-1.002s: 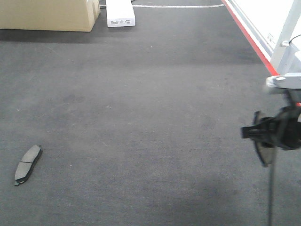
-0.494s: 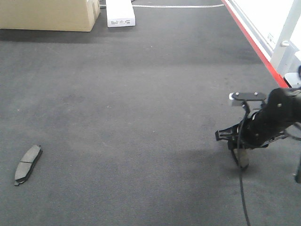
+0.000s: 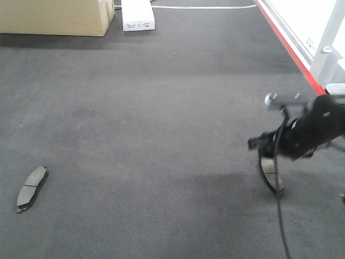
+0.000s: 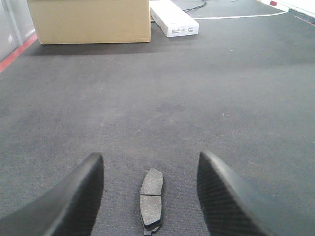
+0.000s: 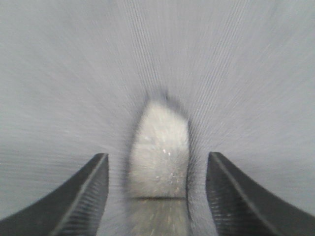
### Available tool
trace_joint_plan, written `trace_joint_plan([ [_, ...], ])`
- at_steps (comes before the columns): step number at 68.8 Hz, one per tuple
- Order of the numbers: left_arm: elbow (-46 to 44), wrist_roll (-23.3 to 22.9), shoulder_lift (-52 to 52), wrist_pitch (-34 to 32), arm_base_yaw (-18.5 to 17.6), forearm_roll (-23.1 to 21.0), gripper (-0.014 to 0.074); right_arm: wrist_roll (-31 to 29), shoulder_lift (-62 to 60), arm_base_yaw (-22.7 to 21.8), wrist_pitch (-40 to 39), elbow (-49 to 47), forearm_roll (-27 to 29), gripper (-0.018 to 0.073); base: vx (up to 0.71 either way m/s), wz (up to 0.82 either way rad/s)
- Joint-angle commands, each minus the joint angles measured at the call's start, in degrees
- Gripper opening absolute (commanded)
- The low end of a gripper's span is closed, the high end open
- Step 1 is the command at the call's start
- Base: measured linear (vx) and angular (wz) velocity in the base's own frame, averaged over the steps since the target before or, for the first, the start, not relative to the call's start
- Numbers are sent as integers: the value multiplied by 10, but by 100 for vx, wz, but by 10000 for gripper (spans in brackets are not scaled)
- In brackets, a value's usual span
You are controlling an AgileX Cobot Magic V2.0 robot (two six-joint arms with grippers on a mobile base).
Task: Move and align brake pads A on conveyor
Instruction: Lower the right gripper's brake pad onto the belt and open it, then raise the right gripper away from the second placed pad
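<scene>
While the right gripper (image 5: 156,156) is hovering with jaws spread wide, gripping nothing, one brake pad (image 5: 160,142) is lying between them on the conveyor (image 3: 161,108): the set-down step, I judge. The left gripper (image 4: 150,158) is likewise gaping at a distance from a second brake pad (image 4: 151,196), well apart from the first. Next it is needing to descend, close, and carry that pad alongside, matching direction.

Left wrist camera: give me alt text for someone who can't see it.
A grey brake pad lies flat on the dark conveyor belt, beyond the spread fingers of the open left claw, touching neither. In the background sit a tan cardboard box and a long white box.
</scene>
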Motion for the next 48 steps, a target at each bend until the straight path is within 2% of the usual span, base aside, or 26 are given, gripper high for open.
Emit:
trace_joint_plan([
  [1, -13, -3, 6, -45, -1, 0, 394, -7, -83, -1, -41, 11, -11, 438, 0, 0],
  [20, -13, -3, 6, -45, -1, 0, 394, -12, -298, 0, -119, 136, -49, 437, 0, 0],
  [48, -13, -3, 6, -45, -1, 0, 394, -32, -564, 0, -129, 269, -51, 437, 0, 0],
])
